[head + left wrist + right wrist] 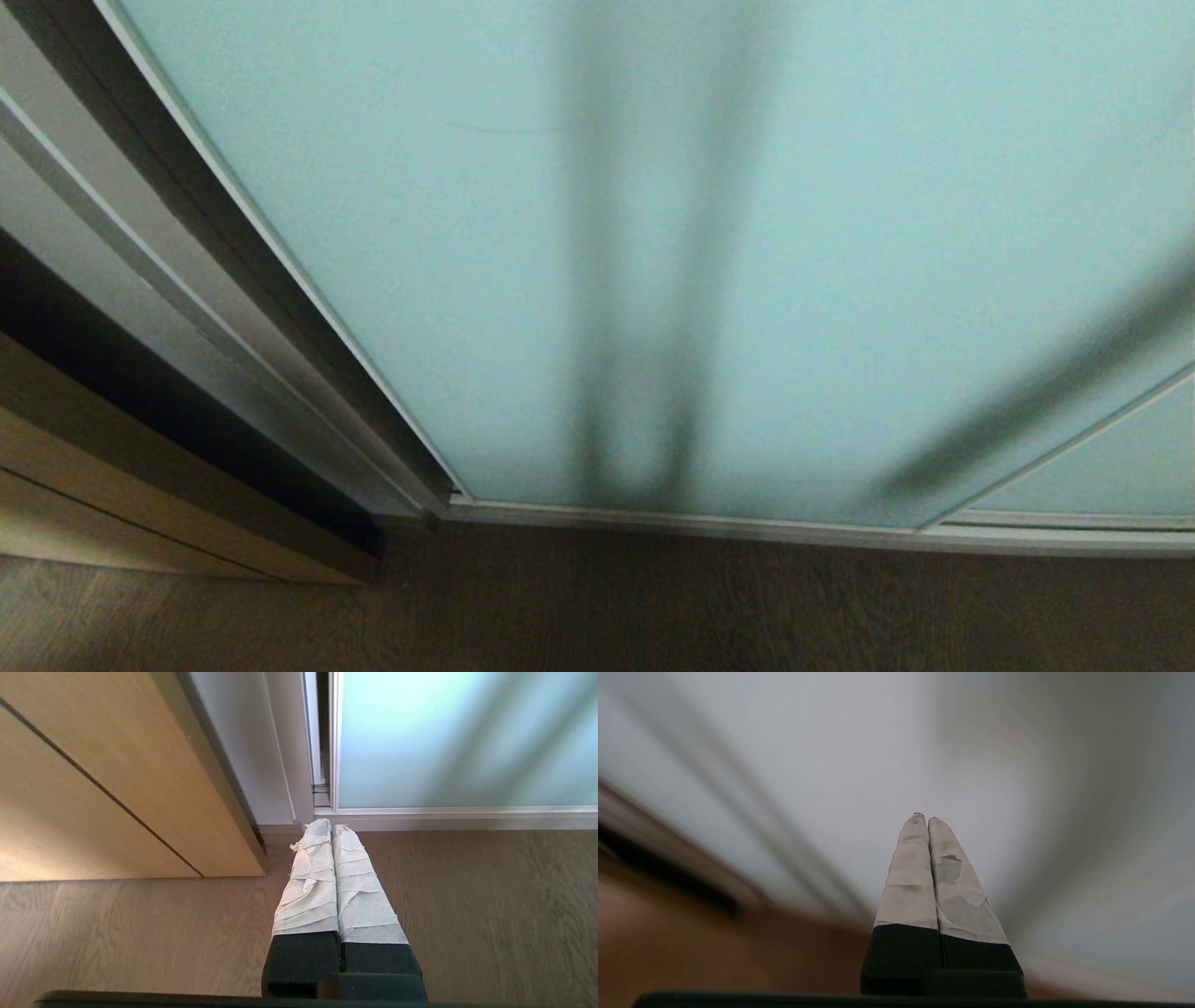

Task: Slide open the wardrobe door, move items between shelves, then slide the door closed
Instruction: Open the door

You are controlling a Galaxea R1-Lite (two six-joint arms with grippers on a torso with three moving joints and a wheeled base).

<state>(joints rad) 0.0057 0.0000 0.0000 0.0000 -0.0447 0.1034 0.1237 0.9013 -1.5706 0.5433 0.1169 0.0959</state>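
Wood-grain cabinet (140, 485) sits at the far left of the head view, then a grey wall strip, then the brushed metal frame edge (308, 308) of the sliding wardrobe door (653, 233), which fills basically everything to the right of that. The frosted aqua glass is fully across the opening, so the door's shut and the shelves aren't visible at all, they'd be somewhere behind it. Neither arm shows in the head view, only soft shadows on the glass. The left hand (325, 826) hangs low over the wooden floor (490, 914), its taped fingers (308, 886) pressed together with nothing between them, pointing at the bottom corner where the door frame meets the wall; looks parked to me. The right hand (923, 819) is also closed and empty, its taped fingers (957, 891) touching, and it points at a pale blurry surface, probably the door or the wall, can't tell which. My read is we're near the end: the items have been moved and the door closed. To close a door like this well I'd bring the right hand to the frame edge on the left side, not the glass, since frosted glass gives a fingertip nothing to catch. Hook or press flat against the metal edge, then push along the floor track (747, 527) steadily, keeping the force parallel to the rail so the panel doesn't bind or rock.
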